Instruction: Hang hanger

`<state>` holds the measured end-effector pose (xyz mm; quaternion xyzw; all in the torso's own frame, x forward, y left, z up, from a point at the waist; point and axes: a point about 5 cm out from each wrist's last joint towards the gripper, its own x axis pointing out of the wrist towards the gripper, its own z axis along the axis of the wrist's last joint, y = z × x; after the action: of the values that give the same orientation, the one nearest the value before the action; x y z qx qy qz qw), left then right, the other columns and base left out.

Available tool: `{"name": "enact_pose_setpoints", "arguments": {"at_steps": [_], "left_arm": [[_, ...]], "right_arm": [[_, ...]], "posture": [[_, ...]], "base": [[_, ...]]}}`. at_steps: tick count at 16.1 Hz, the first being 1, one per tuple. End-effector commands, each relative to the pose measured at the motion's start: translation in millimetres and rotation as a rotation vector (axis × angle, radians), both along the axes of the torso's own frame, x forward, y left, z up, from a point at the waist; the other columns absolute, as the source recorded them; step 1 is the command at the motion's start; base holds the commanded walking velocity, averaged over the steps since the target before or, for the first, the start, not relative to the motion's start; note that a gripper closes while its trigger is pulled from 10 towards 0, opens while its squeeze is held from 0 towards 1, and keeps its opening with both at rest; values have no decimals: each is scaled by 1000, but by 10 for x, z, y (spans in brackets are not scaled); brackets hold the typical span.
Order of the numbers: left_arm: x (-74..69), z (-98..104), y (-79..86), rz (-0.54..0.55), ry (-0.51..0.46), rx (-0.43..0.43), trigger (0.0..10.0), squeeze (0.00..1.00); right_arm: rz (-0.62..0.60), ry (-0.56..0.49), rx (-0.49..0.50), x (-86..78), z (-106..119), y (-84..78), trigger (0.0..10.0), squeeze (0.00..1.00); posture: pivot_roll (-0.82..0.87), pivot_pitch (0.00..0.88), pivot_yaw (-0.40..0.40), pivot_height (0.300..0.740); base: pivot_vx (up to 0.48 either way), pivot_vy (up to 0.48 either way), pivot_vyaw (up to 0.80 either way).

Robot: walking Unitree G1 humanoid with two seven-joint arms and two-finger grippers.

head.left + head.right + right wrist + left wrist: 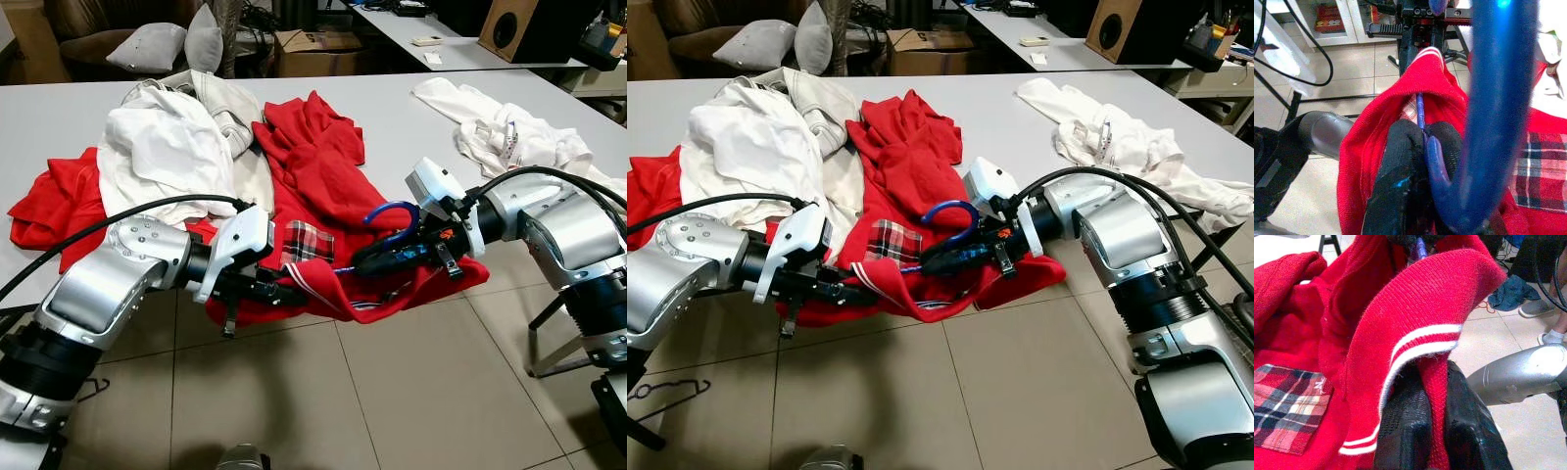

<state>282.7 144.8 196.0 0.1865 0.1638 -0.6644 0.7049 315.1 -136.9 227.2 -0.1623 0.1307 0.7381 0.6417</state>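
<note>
Sweater (323, 196) on table (392, 127) edge, shirts (162, 147) left — more clothes (509, 137) far right

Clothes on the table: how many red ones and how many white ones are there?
Red clothes: 1, the red sweater that the left end effector holds.
White clothes: 2, the white pile beside it and the white garment near the table's right edge.
Total: 3

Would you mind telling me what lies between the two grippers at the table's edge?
The red sweater's striped collar spans it: the left gripper pinches one end, the right gripper holds the blue hanger at the other, as the left eye view shows.
</note>
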Motion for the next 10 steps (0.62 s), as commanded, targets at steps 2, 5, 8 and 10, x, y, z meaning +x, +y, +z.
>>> {"name": "enact_pose_setpoints", "arguments": {"at_steps": [2, 5, 8, 10], "left_arm": [[0, 145, -71, -54, -58, -32, 0, 0], [6, 158, -70, -54, -62, -37, 0, 0], [52, 209, -85, -15, -77, -90, 10000, 0], [26, 341, -107, -40, -85, -180, 10000, 1000]], "right_arm": [[-44, 1, -1, 16, -26, -51, 0, 0], [-49, 20, 10, 13, -24, -59, 0, 0], [-51, 22, 42, -1, 6, -73, 0, 0], [-83, 22, 75, -5, 43, -117, 0, 0]], "posture": [[81, 0, -52, 740], [79, 0, -49, 740], [77, 0, -44, 740], [79, 0, -41, 740]], "base": [[0, 0, 0], [0, 0, 0], [0, 0, 0], [0, 0, 0]]}}
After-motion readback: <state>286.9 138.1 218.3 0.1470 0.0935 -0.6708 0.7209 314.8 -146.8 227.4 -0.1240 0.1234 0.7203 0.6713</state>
